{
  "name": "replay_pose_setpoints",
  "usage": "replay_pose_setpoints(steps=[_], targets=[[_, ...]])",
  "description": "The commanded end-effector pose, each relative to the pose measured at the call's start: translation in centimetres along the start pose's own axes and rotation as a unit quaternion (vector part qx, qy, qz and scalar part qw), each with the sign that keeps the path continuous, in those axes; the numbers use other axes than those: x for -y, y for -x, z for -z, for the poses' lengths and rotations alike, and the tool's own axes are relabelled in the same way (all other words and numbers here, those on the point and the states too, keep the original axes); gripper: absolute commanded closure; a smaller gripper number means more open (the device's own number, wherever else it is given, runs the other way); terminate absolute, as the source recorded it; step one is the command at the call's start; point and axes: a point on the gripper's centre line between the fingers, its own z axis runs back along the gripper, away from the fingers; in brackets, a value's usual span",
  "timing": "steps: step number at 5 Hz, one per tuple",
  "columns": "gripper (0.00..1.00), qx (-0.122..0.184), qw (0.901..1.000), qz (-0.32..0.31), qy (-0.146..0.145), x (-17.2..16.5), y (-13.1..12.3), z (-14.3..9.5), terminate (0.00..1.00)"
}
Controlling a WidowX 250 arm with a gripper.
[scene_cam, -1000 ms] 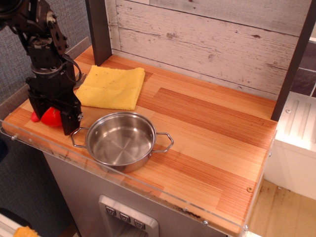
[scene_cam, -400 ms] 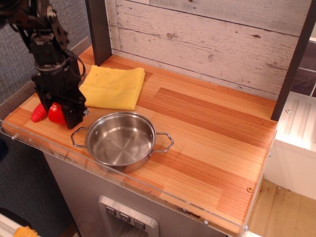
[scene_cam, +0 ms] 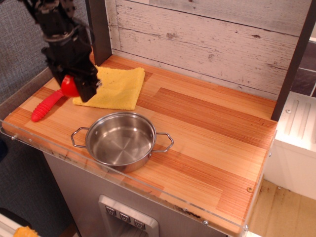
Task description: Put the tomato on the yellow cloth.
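Observation:
My gripper (scene_cam: 75, 89) is shut on the tomato (scene_cam: 68, 85), a small red piece seen between the black fingers. It hangs in the air above the table, over the left edge of the yellow cloth (scene_cam: 117, 88). The cloth lies folded and flat at the back left of the wooden counter; its left part is hidden behind the gripper. The tomato's cut face is not visible.
A long red-handled fork (scene_cam: 44, 106) lies on the counter left of the cloth. A steel pot (scene_cam: 121, 140) with two handles stands in front of the cloth near the front edge. A dark post (scene_cam: 100, 29) rises just behind the gripper.
The gripper has risen off the counter with the tomato and moved back and right toward the cloth. The red-handled fork stays on the counter, now uncovered.

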Motion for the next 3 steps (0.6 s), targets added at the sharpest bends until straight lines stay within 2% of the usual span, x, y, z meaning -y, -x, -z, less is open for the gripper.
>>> replay_pose_setpoints(steps=[1, 3], targets=[[1.0, 0.021, 0.9995, -0.008, -0.02, -0.1, -4.1, -0.2, 0.0], [1.0, 0.004, 0.9993, -0.015, -0.033, -0.4, -5.4, 1.7, 0.0]])
